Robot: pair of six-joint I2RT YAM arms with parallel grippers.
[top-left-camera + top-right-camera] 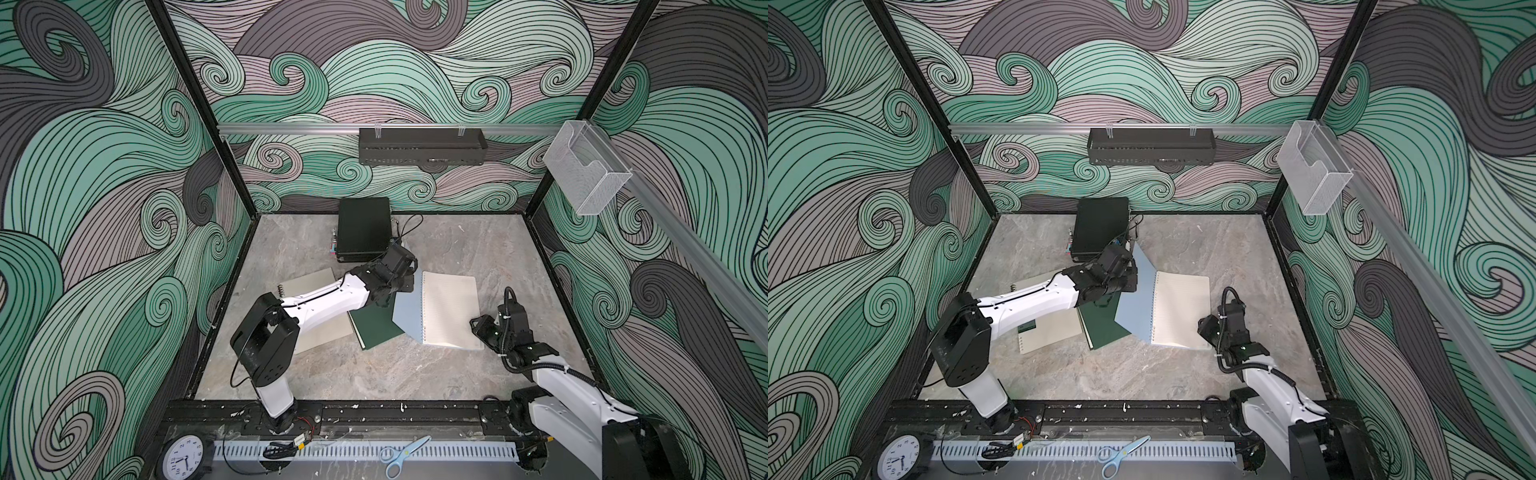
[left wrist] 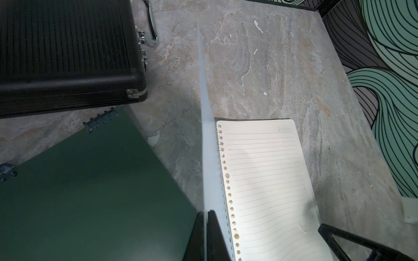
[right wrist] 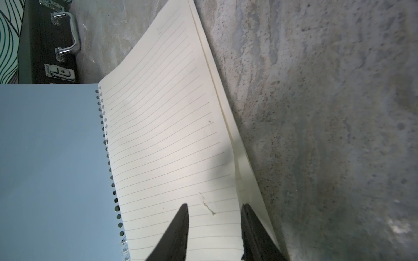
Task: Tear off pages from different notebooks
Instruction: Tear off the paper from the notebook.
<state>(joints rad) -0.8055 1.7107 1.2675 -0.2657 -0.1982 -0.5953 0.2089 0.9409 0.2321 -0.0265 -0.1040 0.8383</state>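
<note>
The blue notebook lies open on the table between the two arms. Its long axis runs from the near edge toward the back wall. Its spiral is on the side facing the left arm, and its free edge faces the right arm. The left gripper is clamped tight on the blue cover. It holds the cover up off the pages, so the cover stands nearly on edge in the left wrist view. The top page is cream, lined and bowed upward, and its punched holes sit along the spiral. The right gripper is at the page's near outer corner. Its jaws stand partly apart with the page's curled free edge between them. It seems to grip nothing, though I cannot tell whether a finger touches the paper. A small tear shows in the page just beyond the fingertips. The green notebook lies closed just beside the blue one, partly under the raised cover. It lies askew, with its binding at the far end, toward the black case. The beige notebook lies flat to the left of the green one, mostly under the left arm.
</note>
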